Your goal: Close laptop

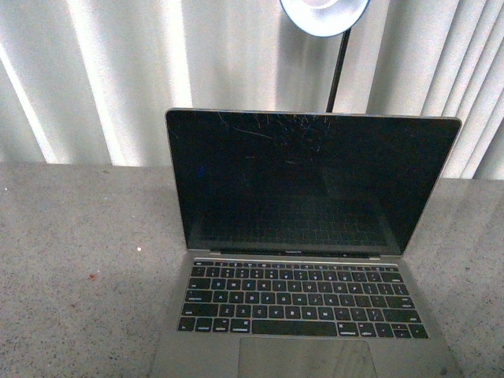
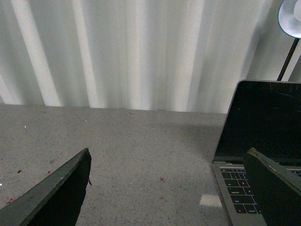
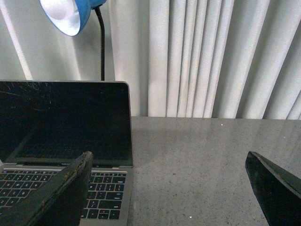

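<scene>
The laptop sat open on the grey speckled counter, directly ahead of the robot and near the counter's front edge, so that its trackpad was cut off by the lower edge of the front view. Its lid stood upright and leaned slightly back. The black screen was unlit, with fine scratches across its upper part and a faint reflection of the black keys lower down. Behind it hung a pale pleated curtain, and a blue-shaded lamp on a thin black stem rose just behind the lid's top edge. Only a small dark piece of the right hand appeared in the front view, at the lower right corner. In the left wrist view, the left hand was spread wide with nothing between its dark fingers. It hung above bare counter to the left of the laptop, and one finger overlapped the keyboard's near corner in that picture. In the right wrist view, the right hand was likewise wide apart and empty, at the laptop's right side. One of its fingers lay in front of the keys in that picture, and the other was over bare counter.
</scene>
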